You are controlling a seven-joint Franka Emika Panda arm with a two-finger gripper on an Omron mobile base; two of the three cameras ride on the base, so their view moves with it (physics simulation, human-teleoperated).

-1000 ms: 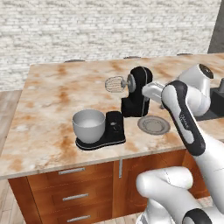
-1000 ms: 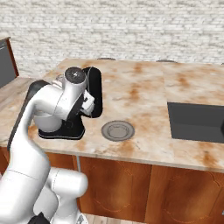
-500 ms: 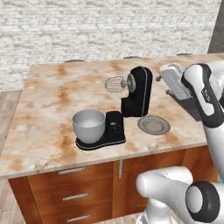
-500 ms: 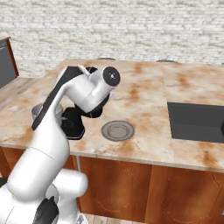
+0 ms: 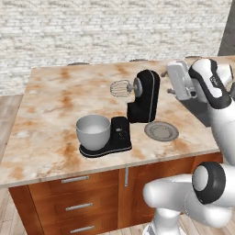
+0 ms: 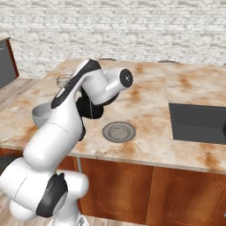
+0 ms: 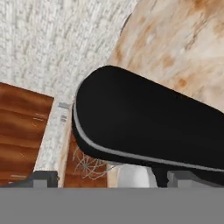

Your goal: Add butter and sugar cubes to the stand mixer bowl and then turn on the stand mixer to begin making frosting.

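- Counter point(image 5: 50, 105): broad bare marble lies left of the stand mixer point(image 5: 144, 98); plenty of open room on that side, with the front edge running just ahead of the mixer's base
- Stand mixer bowl point(image 5: 93, 131): seated on the left end of the mixer's flat base, upright, directly under and a little forward of the whisk point(image 5: 120, 88); its contents are too small to make out
- Mixer head is tilted back, so the whisk hangs clear above the bowl and the bowl's mouth is open from above
- Grey plate point(image 5: 161, 131): flat on the counter just right of the mixer's neck, apart from the base; what lies on it I cannot tell
- Gripper point(image 7: 113, 178): raised to the right of the mixer head, at about head height, aimed at the back of the head; fingertips point(image 7: 43, 177) stand wide apart with nothing between them
- Step in hand, as judged: the hand is free and poised beside the head, either to work the mixer or on its way to fetch an ingredient; I cannot tell which
- Next move calls for a clear line, whether to the mixer or past it
- Dark inset panel point(image 6: 198, 123): well right of the mixer; the counter between it and the plate is open for swinging
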